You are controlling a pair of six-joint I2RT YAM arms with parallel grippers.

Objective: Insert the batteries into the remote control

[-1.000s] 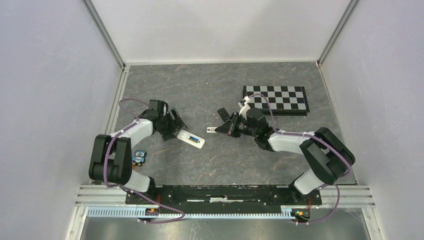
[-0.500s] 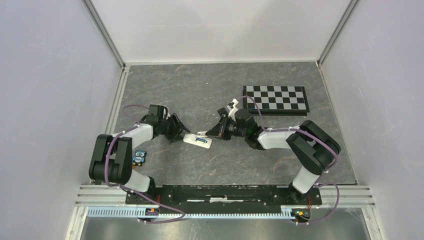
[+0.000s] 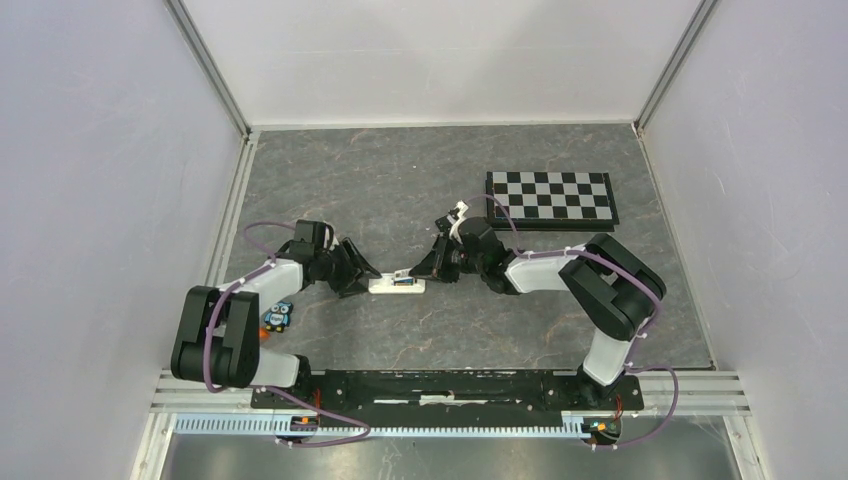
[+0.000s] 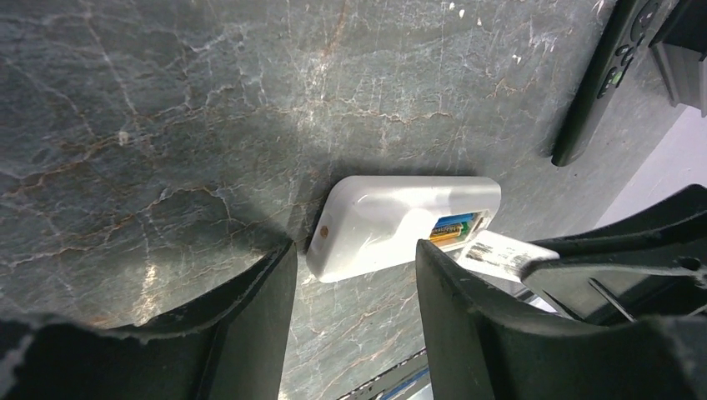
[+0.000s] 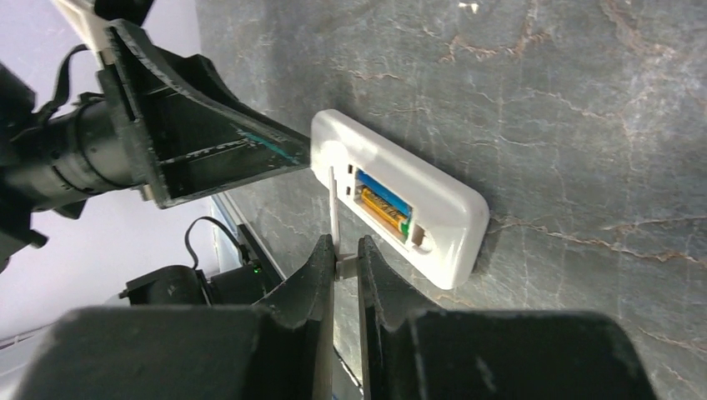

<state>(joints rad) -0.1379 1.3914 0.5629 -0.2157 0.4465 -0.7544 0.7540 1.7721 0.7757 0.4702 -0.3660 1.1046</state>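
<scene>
The white remote (image 3: 397, 284) lies on the table with its battery bay open; it also shows in the left wrist view (image 4: 392, 225) and the right wrist view (image 5: 433, 217). A blue and an orange-gold battery (image 5: 382, 202) lie inside the bay, also seen in the left wrist view (image 4: 454, 227). My right gripper (image 5: 346, 250) is shut on a thin white battery cover (image 5: 334, 204), held on edge at the bay's rim. My left gripper (image 4: 356, 262) is open, its fingers at the remote's closed end, in the top view (image 3: 362, 272).
A black remote (image 4: 613, 75) lies beyond the white one. A checkered board (image 3: 552, 198) sits at the back right. A small owl figure (image 3: 278, 316) stands by the left arm's base. Walls enclose the table.
The left gripper pushed the white remote rightward and turned it. The right gripper came left with the cover to the remote's open bay. Both grippers now meet at the remote.
</scene>
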